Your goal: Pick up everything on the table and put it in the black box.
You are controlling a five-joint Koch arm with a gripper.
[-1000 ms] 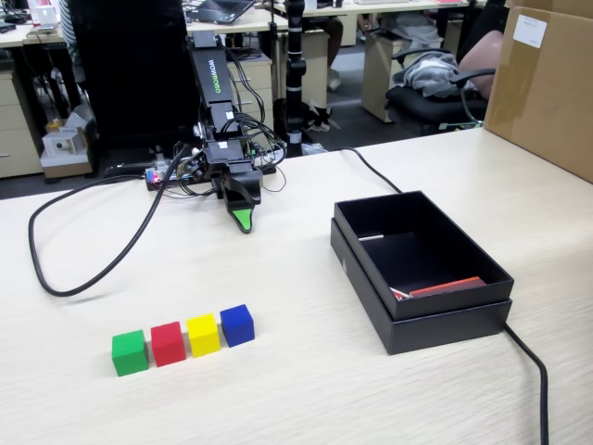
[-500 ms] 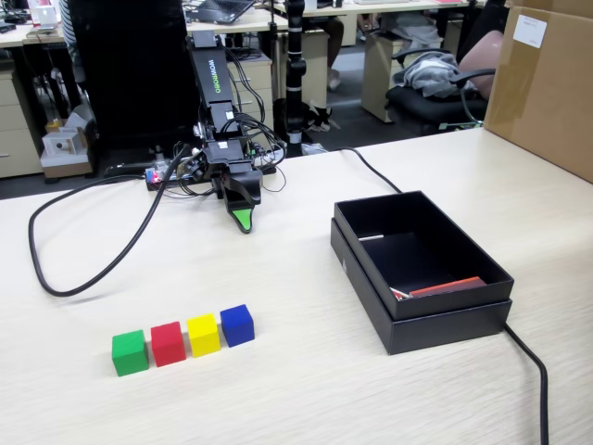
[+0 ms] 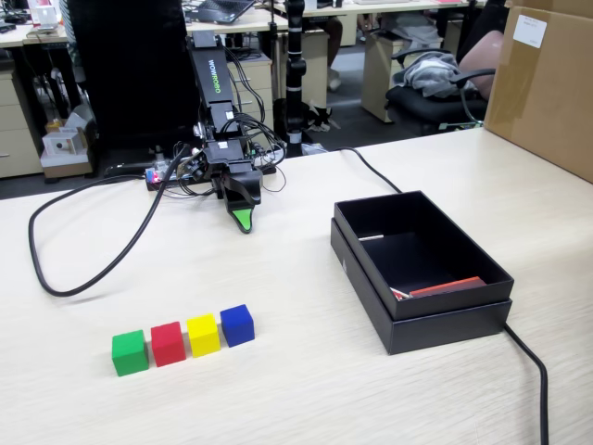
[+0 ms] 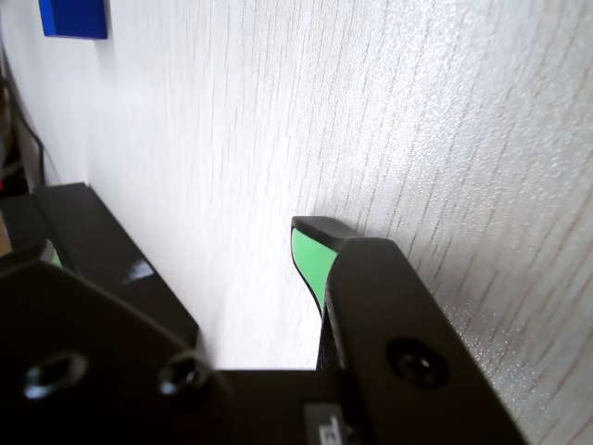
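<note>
A: The gripper (image 3: 243, 221) hangs low at the far side of the table (image 3: 296, 389), green tip pointing down, nothing in it. Open or closed?

B: Open; both green-lined tips show in the wrist view, the other jaw sits wide apart at the left.

A: And the cubes?

B: In a row well ahead of the jaws, toward the camera: blue cube (image 3: 237, 325) closest, then yellow cube (image 3: 203, 335), red cube (image 3: 168, 343), green cube (image 3: 130, 352) farthest.

A: The black box (image 3: 422, 269)?

B: Off to the jaws' side, right in the fixed view, well apart from the row.
</note>
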